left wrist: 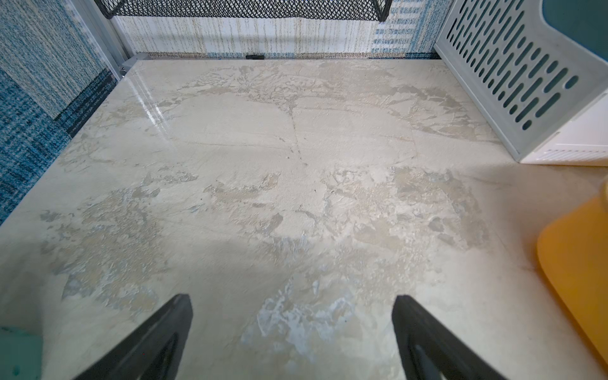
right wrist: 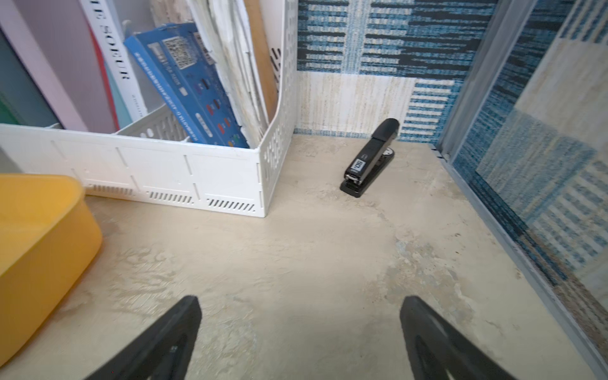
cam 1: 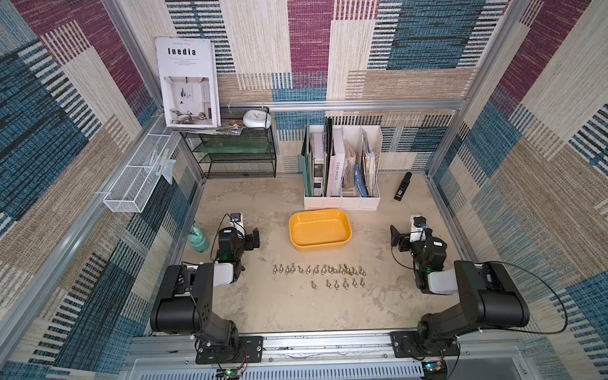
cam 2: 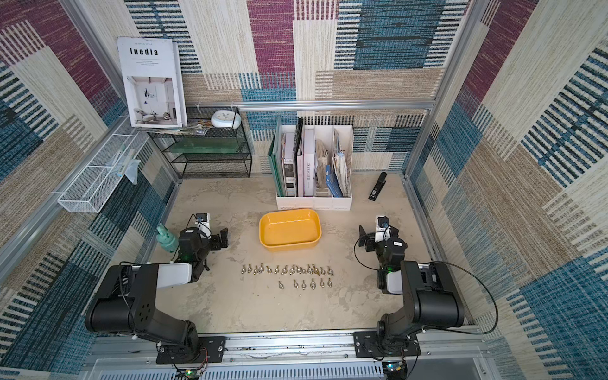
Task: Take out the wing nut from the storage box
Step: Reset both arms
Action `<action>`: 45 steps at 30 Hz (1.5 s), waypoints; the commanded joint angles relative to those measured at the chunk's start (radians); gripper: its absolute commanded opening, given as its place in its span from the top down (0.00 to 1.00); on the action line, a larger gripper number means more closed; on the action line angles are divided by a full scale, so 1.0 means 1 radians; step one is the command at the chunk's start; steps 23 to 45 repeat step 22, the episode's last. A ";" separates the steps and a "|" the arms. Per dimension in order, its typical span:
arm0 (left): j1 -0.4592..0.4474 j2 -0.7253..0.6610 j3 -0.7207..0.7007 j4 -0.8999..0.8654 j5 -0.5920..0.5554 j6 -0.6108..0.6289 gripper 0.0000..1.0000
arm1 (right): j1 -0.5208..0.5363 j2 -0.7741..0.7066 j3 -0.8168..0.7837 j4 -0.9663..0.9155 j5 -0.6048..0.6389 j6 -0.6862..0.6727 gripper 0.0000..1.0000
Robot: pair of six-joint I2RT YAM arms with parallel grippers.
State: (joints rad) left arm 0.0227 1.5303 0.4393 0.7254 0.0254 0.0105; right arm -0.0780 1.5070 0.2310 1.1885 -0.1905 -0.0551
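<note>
seeing the storage box empty mid-table, just before the file holder; spotting wing nuts rowed nearside; showing left gripper and right gripper spread wide, empty, flanking bare tabletop; reading "inedia" on the magazine.

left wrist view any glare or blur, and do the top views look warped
Left wrist view: a glare streak on the table, shadow by the open left pincer, storage box edge soft. In both top views: wide-angle splay of the frame posts, wing nuts too small for detail.

yellow storage box upright; wing nuts seemingly rowed nearby
</note>
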 commanded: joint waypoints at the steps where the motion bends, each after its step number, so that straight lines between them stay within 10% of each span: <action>1: 0.002 -0.002 0.001 0.032 0.011 0.010 0.00 | -0.003 -0.003 0.000 0.039 -0.122 -0.022 0.00; 9: 0.002 -0.002 0.001 0.032 0.012 0.012 0.00 | 0.001 0.007 0.030 -0.005 0.070 0.051 0.01; 45: 0.001 0.001 0.004 0.028 0.011 0.008 0.01 | 0.001 0.002 0.047 -0.047 0.068 0.038 0.00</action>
